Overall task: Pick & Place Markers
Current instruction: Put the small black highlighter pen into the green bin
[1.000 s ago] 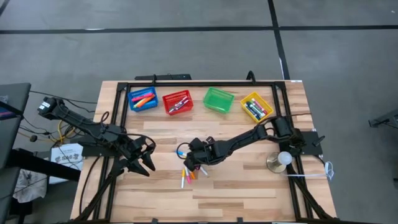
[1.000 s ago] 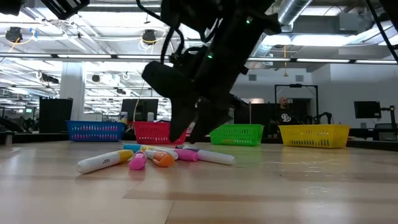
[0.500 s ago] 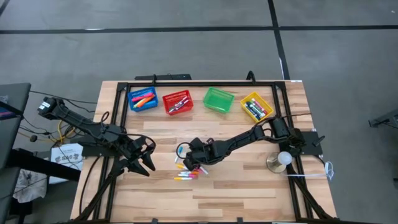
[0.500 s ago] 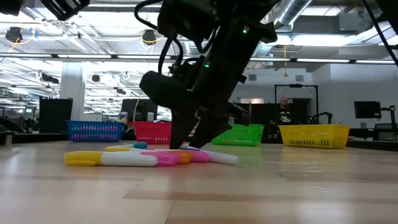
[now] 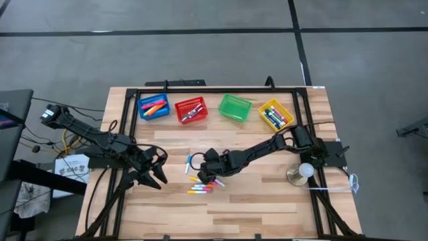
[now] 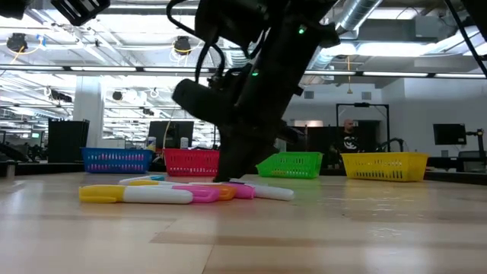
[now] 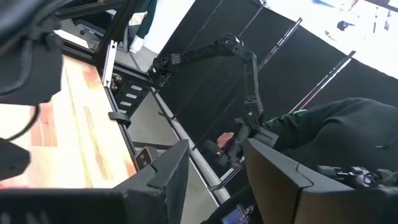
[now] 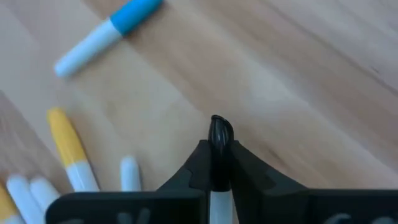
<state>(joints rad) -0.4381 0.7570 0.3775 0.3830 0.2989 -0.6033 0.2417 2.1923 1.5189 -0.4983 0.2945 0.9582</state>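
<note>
Wooden counter [image 5: 267,201] lies bare at its near edge. Your left gripper [image 5: 158,175] waits beside it, fingers released. Mid-counter, your right gripper [image 5: 204,175] has its fingers clenched on a black-tipped marker [image 8: 220,134] at the loose markers [image 5: 202,187]. This looks like the pick; next, lift straight up. Room is open toward the far baskets [image 5: 190,110].

I'm looking down on a pale wooden table [image 5: 267,201] with a black frame round it. Four baskets sit along its far edge: blue [image 5: 154,107], red [image 5: 190,110], green [image 5: 235,107] and yellow [image 5: 276,114]. Nearer me than the red basket, loose markers [image 5: 200,186] lie clustered on the wood, one blue-capped marker [image 5: 188,163] just apart.
</note>
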